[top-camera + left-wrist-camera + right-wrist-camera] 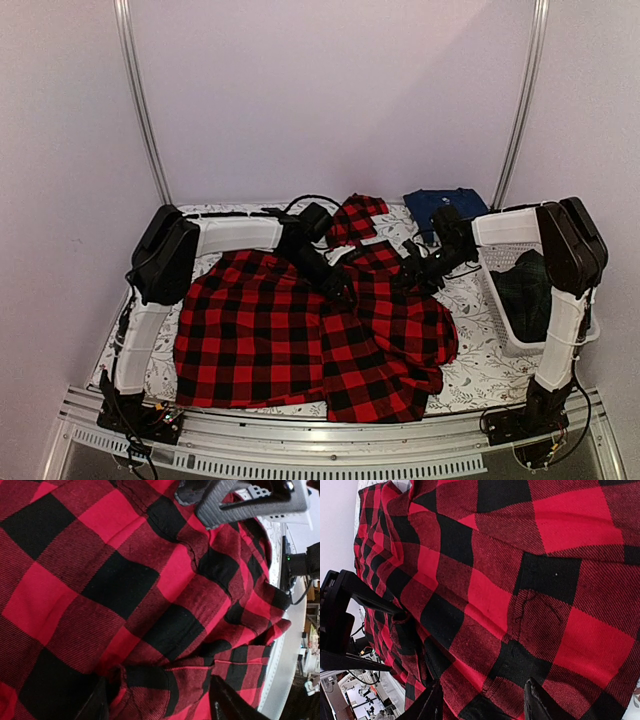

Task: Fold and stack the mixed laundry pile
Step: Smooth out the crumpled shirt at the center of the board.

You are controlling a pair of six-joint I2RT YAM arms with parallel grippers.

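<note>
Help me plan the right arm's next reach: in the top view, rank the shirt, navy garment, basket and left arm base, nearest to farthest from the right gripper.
From the right gripper:
1. Shirt: directly beneath it, mid-table.
2-3. Navy garment, behind it, and basket, to its right: too close to call.
4. Left arm base: near-left corner.

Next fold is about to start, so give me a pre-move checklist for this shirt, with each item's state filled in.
1. Checked flannel shirt on the floral table cloth: ok.
2. Shirt flat: not ok, right half rumpled.
3. Left hand open above shirt: ok.
4. Right hand open above shirt: ok.
5. Navy folded garment off the shirt: ok.
6. Dark plaid garment out of the white basket: not ok.
</note>
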